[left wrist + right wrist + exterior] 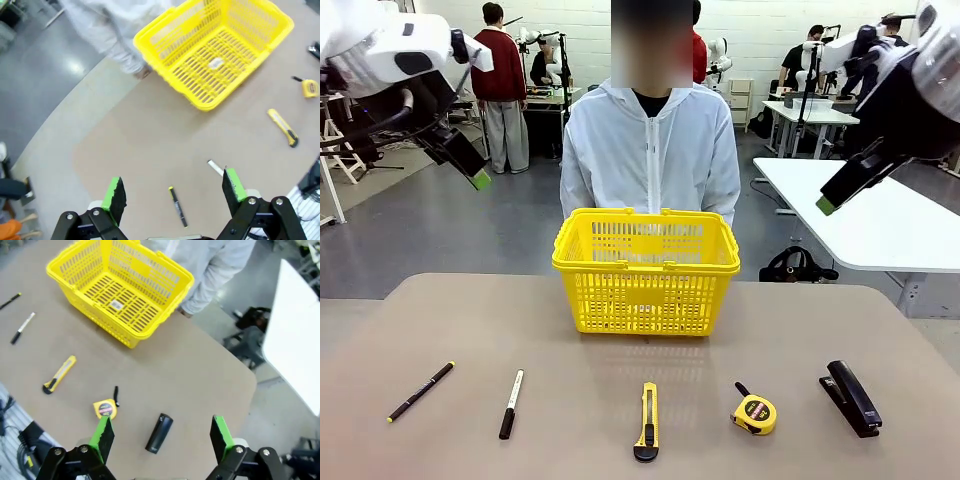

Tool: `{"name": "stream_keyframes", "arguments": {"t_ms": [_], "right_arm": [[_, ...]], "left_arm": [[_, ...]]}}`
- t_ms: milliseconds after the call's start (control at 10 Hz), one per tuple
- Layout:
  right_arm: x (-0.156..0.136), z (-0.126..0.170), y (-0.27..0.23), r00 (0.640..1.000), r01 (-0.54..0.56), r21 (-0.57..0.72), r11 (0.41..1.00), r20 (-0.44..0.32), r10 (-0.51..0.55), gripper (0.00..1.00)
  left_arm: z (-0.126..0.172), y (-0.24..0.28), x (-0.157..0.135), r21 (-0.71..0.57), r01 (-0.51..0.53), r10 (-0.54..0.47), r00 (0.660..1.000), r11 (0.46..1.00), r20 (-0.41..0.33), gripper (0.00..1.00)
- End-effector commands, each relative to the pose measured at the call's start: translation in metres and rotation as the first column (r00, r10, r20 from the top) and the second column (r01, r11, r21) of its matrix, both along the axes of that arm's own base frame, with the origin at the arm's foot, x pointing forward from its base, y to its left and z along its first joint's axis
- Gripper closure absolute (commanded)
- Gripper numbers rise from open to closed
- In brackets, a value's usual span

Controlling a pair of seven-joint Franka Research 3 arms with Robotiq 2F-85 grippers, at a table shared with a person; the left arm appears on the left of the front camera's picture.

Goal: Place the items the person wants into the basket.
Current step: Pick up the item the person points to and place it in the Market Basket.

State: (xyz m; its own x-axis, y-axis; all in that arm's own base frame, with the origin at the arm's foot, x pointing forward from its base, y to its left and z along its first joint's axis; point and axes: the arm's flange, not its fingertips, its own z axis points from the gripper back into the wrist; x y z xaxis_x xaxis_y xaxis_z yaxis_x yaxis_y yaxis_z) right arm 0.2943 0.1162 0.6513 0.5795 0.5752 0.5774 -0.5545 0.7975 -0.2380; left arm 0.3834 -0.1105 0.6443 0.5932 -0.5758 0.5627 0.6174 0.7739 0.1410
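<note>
The yellow basket (645,275) stands at the table's far middle, with nothing in it, right in front of the person (650,150) in a white jacket. Along the near edge lie the white marker with a black cap (511,403) and the yellow-and-black utility knife (647,421). My left gripper (172,177) hangs open high over the table's left side, above the marker (216,168). My right gripper (161,420) hangs open high over the right side, with the knife (59,374) off to one side of it. Neither gripper holds or touches anything.
A thin black pen with a yellow tip (420,391) lies at the near left. A round yellow tape measure (756,413) and a black stapler (851,397) lie at the near right. Bare tabletop (820,320) surrounds the basket.
</note>
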Motion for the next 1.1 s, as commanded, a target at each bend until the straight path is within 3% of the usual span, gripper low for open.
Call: {"name": "stream_keyframes", "arguments": {"t_ms": [0,200,400,600,900,1000], "right_arm": [[-0.001,0.01,-0.072,0.984,-0.148,0.226,0.963,-0.063,0.166,0.0],[-0.007,0.011,-0.156,0.978,-0.173,0.443,0.88,-0.031,0.207,0.0],[-0.019,0.0,-0.223,0.984,-0.134,0.583,0.801,-0.015,0.176,0.0],[-0.033,-0.005,-0.258,0.992,-0.109,0.63,0.769,0.015,0.128,0.0],[-0.041,-0.008,-0.276,0.994,-0.088,0.651,0.754,0.006,0.11,0.0],[-0.043,-0.005,-0.278,0.996,-0.076,0.646,0.759,0.011,0.09,0.0]], "left_arm": [[0.017,0.061,0.002,-0.176,0.138,-0.156,0.983,0.975,-0.091,0.0],[0.024,0.124,-0.001,-0.344,0.133,-0.176,0.979,0.93,-0.098,0.0],[0.025,0.182,-0.011,-0.45,0.087,-0.141,0.986,0.889,-0.089,0.0],[0.02,0.216,-0.024,-0.498,0.048,-0.094,0.993,0.866,-0.067,0.0],[0.016,0.212,-0.031,-0.507,-0.026,-0.027,0.995,0.862,-0.096,0.0],[0.022,0.232,-0.032,-0.51,0.004,-0.055,0.995,0.86,-0.085,0.0]]}}
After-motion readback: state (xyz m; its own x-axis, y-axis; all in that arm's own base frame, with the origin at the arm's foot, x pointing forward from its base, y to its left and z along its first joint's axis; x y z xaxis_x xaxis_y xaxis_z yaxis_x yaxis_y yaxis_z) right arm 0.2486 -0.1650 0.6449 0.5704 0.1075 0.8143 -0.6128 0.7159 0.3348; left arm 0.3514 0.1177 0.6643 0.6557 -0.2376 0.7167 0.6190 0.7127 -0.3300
